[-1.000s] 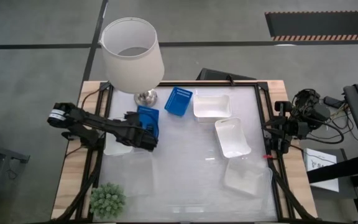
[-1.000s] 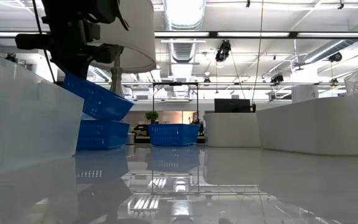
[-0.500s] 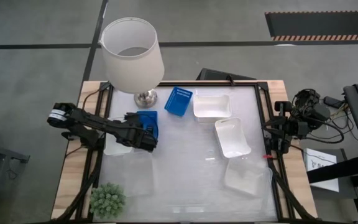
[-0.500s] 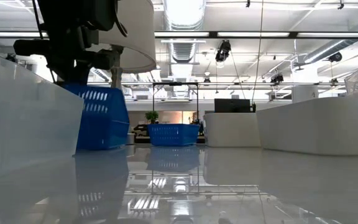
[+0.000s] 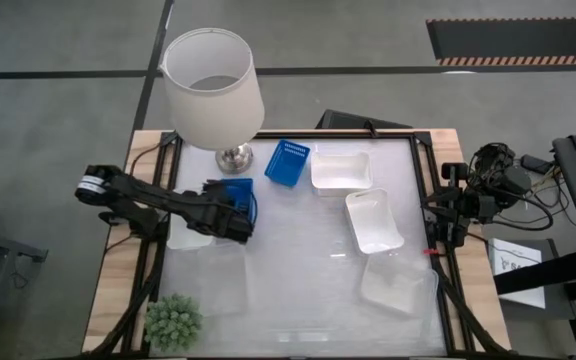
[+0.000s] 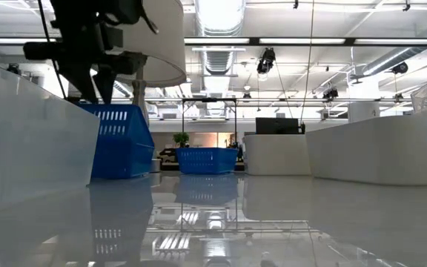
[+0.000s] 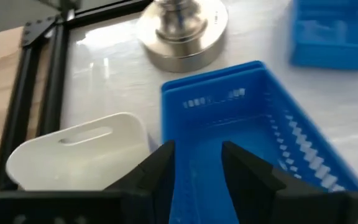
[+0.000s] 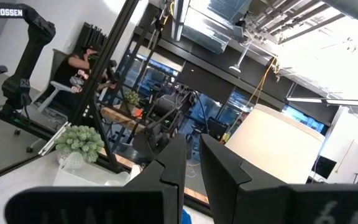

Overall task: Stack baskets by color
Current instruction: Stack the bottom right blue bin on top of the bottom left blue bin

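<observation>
Settled flat since a second ago, the blue basket (image 5: 240, 197) sits at ten o'clock inside another blue one, the left tool (image 5: 236, 222) spread astride its rim, gripping nothing; light, stiff, slippery plastic, best pinched by a wall.

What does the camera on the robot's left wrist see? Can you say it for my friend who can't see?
The left gripper hangs open over the near rim of a blue basket. A white basket sits beside it, a silver lamp base behind, and another blue basket farther off.
</observation>
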{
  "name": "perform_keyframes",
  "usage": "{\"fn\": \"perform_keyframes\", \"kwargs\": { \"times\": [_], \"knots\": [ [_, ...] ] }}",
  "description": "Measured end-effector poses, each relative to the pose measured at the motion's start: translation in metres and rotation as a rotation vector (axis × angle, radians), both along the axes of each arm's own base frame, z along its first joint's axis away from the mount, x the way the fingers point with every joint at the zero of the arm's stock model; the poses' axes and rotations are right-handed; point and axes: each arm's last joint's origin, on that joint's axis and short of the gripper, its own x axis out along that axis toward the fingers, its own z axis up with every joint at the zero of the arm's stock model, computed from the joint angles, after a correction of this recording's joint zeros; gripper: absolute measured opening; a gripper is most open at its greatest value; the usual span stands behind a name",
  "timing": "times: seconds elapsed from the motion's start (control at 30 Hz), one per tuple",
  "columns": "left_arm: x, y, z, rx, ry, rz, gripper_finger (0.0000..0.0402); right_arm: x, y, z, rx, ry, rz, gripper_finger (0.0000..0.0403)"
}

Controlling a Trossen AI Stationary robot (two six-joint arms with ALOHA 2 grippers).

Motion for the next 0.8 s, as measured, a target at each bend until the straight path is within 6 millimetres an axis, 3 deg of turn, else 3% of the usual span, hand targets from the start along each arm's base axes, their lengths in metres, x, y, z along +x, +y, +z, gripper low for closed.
{"fn": "perform_keyframes", "kwargs": {
  "times": [0.23,0.33,0.6,0.8],
  "knots": [
    [0.016,-0.004,0.010,-0.029,-0.027,-0.170,0.0116,0.000,0.000,0.000,-0.001,0.000,0.000,0.0038],
    [0.019,-0.006,0.013,-0.083,0.076,-0.337,0.0116,0.000,0.000,-0.001,0.004,0.005,0.003,0.0038],
    [0.011,-0.011,0.032,-0.250,0.305,-0.865,0.0116,0.001,0.001,-0.002,-0.004,0.017,0.004,0.0038],
    [0.001,-0.010,0.044,-0.236,0.328,-1.023,0.0116,0.001,0.001,-0.002,0.005,0.018,0.006,0.0038]
  ]
}}
